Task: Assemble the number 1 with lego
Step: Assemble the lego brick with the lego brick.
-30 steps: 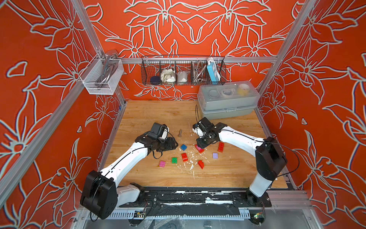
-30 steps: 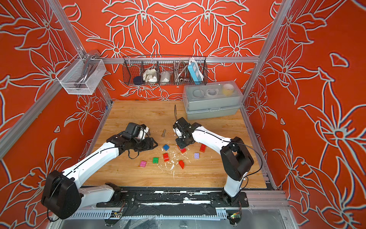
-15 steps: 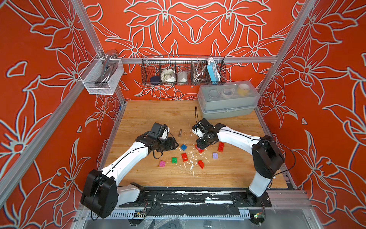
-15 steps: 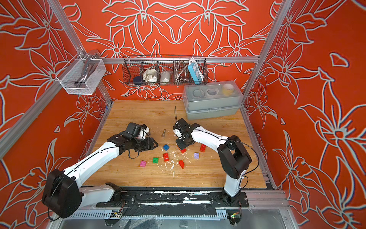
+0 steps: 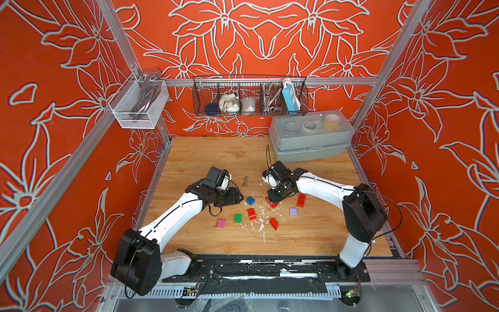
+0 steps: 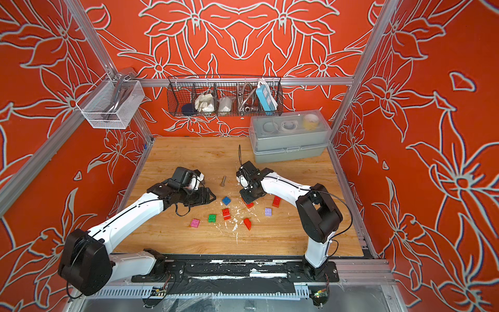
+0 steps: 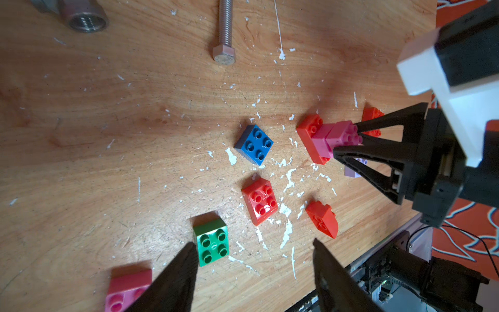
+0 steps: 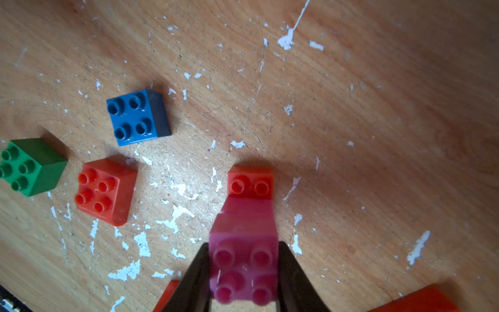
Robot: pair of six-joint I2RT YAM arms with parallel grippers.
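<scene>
**Right end effector pinches the pink column on its red base**

Your started figure is a short column. A top pink brick sits on a second pink brick, and both are seated on the middle of a red base brick. The base's long axis runs out from under the pink, leaving studs bare at both ends. The column stands mid-table. You cannot tell from these views whether the base rests on the wood or hangs just above it.

The right end effector reaches down from above and pinches the top pink brick across two opposite sides, so the column lies straight below it. The left end effector is spread and holds nothing. It hangs above the table near the green brick, with a loose pink brick close by.

Between the arms lie the blue brick, a red four-stud brick and a sloped red brick. The lilac brick and a long red brick lie on the right arm's side of the column. A bolt lies apart from the bricks.

The right arm looks committed to steadying the column, so your left arm is probably the one to fetch. It is nearer the green, blue and loose pink bricks.
</scene>
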